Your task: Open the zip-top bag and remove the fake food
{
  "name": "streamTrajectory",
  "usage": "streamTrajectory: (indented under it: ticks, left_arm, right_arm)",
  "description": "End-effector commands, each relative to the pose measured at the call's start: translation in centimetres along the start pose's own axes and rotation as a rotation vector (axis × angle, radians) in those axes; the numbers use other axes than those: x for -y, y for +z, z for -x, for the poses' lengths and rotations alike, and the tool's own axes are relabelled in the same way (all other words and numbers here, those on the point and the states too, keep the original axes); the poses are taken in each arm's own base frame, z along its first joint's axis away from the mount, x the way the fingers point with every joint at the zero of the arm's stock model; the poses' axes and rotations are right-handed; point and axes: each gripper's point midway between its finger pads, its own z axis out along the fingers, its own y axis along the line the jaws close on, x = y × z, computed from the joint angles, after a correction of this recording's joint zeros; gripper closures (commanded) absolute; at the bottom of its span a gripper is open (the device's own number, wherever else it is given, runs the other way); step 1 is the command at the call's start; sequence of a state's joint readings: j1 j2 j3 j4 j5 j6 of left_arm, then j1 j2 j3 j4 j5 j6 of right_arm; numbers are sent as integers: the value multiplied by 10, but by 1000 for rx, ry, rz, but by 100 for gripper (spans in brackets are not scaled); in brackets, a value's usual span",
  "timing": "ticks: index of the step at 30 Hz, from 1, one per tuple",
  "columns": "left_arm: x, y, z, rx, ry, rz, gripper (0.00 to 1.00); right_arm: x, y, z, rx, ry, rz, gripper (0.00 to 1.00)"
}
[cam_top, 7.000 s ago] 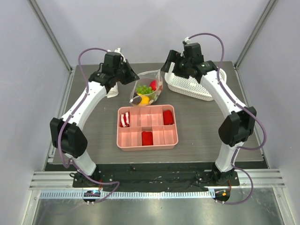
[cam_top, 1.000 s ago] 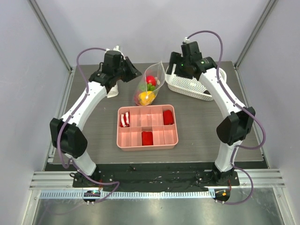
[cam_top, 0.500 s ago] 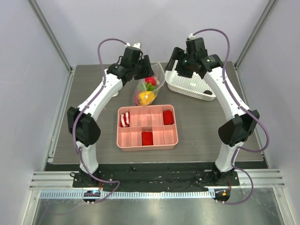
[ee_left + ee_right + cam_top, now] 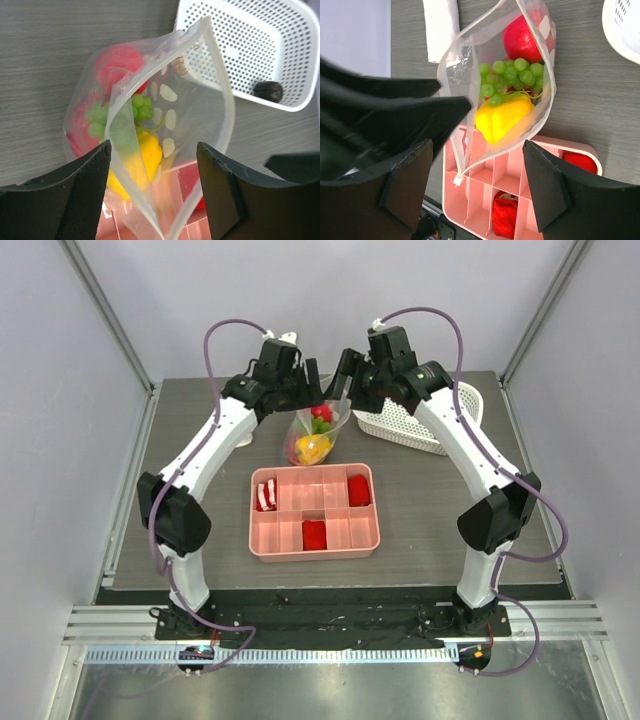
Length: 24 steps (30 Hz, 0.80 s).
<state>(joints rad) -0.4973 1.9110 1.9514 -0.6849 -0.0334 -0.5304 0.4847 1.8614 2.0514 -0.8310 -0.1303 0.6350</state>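
Hovering with left hand (image 4: 152,150) and right hand (image 4: 477,147) spread wide, gripping nothing, above clear floppy zip-top bag (image 4: 197,105) gaping on grey bench (image 4: 200,500), glossy plastic fake food (image 4: 505,117) inside. Unsupported, so liable to slump shut or tip if nudged.

Robot lab cell (aluminium-framed enclosure (image 4: 108,310))

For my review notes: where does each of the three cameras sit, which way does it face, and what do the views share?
Top external: fixed above and behind the arm bases, facing down and forward over the table; both whole arms show, ends beside the zip-top bag.
Left wrist: on the left arm, looking down into the bag's open mouth; left fingers frame the bottom.
Right wrist: on the right arm, looking down at the bag and pink tray; right fingers at the bottom.
Shared: all three show the yellow pepper inside.
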Motion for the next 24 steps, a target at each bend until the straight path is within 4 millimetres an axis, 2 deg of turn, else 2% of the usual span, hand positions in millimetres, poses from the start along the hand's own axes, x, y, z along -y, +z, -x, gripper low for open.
streamTrajectory:
  ticks: [1, 3, 7, 11, 12, 17, 20, 23, 24]
  left_arm:
    - [14, -51, 52, 178, 13, -43, 29]
    - [10, -51, 50, 182, 16, -27, 27]
    - [3, -31, 32, 108, 10, -2, 27]
    - [9, -16, 24, 77, -13, -38, 28]
    - [8, -9, 20, 62, -16, -32, 29]
    - [-7, 5, 11, 15, -16, 19, 35]
    - [-16, 10, 10, -4, -41, 25, 51]
    - [-20, 7, 13, -7, -65, 23, 91]
    - [-20, 5, 14, -5, -64, 23, 96]
  right_arm:
    - [-13, -11, 21, 64, -1, 52, 22]
    - [-12, -10, 19, 58, 8, 48, 22]
    - [-10, -9, 19, 65, 31, 37, 24]
    - [-8, -11, 26, 99, 47, 17, 33]
    - [-9, -11, 26, 101, 52, 20, 38]
    - [-16, -3, 21, 69, 76, 58, 46]
    - [-16, 8, 15, 42, 83, 64, 48]
    - [-20, 20, 7, 13, 72, 78, 53]
    - [-22, 23, 6, 8, 69, 83, 55]
